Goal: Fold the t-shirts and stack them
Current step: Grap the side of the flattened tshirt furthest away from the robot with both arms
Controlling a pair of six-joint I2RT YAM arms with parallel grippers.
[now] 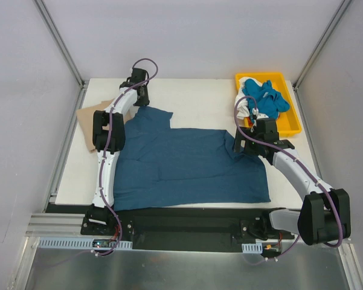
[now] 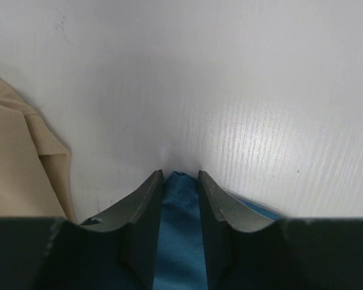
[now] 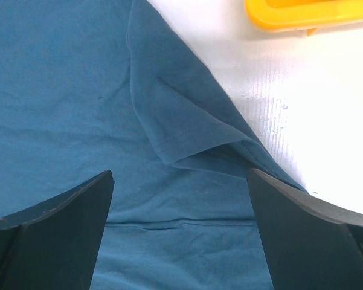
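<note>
A large dark teal-blue t-shirt (image 1: pixel 187 163) lies spread flat on the white table. My left gripper (image 1: pixel 140 99) is at its far left corner, and in the left wrist view the jaws (image 2: pixel 180 178) are drawn close with a bunched ridge of teal cloth (image 2: pixel 180 229) filling the gap between them. My right gripper (image 1: pixel 240 145) hovers open over the shirt's right side; its wrist view shows a turned-over corner (image 3: pixel 187 121) just beyond the wide-apart fingers. A tan-beige t-shirt (image 1: pixel 86 116) lies at the table's left edge. Brighter blue (image 1: pixel 266 99) and white (image 1: pixel 246 84) shirts sit crumpled in the tray.
The yellow plastic tray (image 1: pixel 293 103) stands at the back right corner, close behind my right wrist; its edge shows as a yellow tray rim (image 3: pixel 308 15) in the right wrist view. The tan cloth (image 2: pixel 18 163) lies just left of my left fingers. Grey walls enclose the table.
</note>
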